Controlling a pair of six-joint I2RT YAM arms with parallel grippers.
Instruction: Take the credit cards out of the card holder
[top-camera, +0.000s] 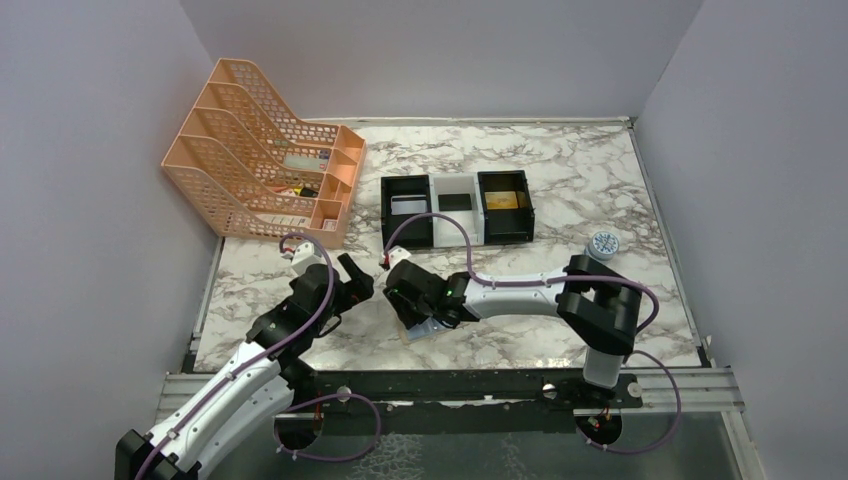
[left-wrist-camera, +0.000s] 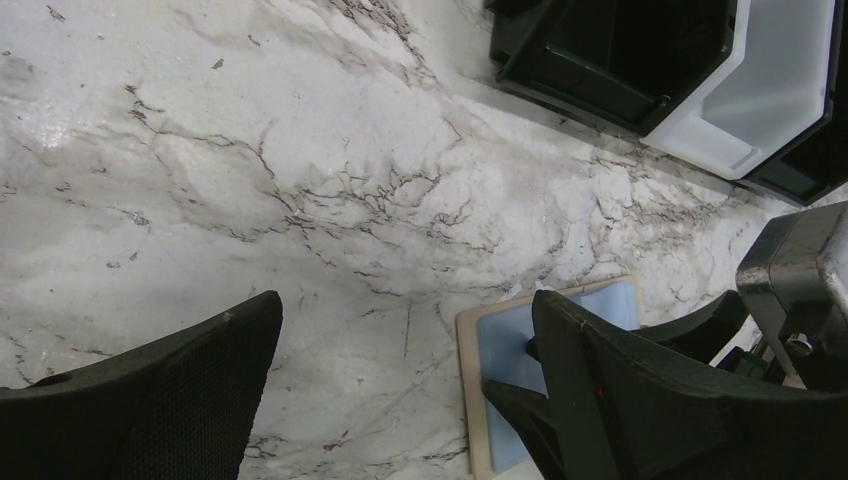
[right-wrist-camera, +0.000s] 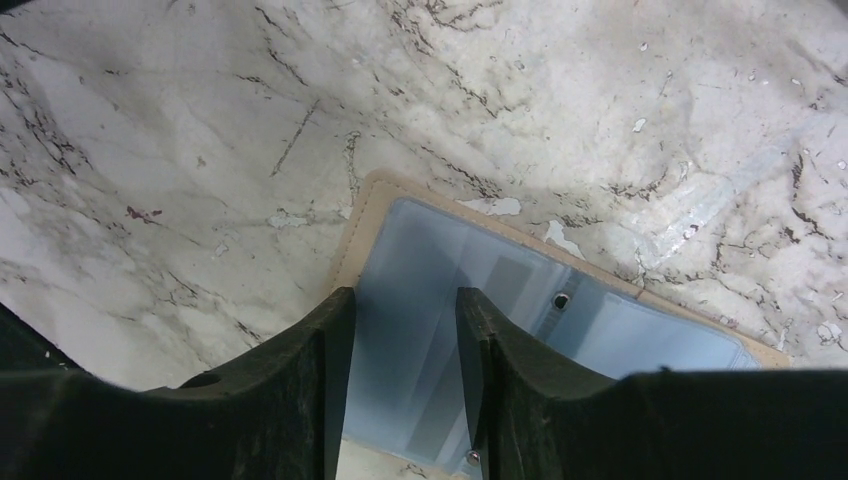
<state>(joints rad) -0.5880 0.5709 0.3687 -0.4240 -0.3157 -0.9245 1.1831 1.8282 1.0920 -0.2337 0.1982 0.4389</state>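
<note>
Top view: marble table (top-camera: 600, 180) w/ two arms meeting near the front centre. The card holder (top-camera: 425, 330) lies open and flat on the table, largely covered from above by the R gripper (top-camera: 420, 315); only a small, mainly grey-blue part shows. The L gripper (top-camera: 355, 278) hangs just beside it, to the left.

R wrist view: R gripper (right-wrist-camera: 405, 300) is over the card holder (right-wrist-camera: 600, 330), above its grey-blue inner face. Fingers (right-wrist-camera: 300, 390) are narrowly apart, w/ nothing seen btw them.

L wrist view: L gripper (left-wrist-camera: 405, 330) has its jaws spread wide over bare marble. One finger (left-wrist-camera: 640, 400) hides part of the card holder (left-wrist-camera: 505, 345).

Behind, well apart from the holder, is a row of three trays: black tray (top-camera: 408, 232), white tray (top-camera: 455, 228), second black tray (top-camera: 505, 232). A pale card (top-camera: 408, 203) lies in the first and a gold-brown card (top-camera: 503, 200) in the last. An orange file rack (top-camera: 265, 175) stands at far left and a small round blue-white item (top-camera: 603, 243) at right.
</note>
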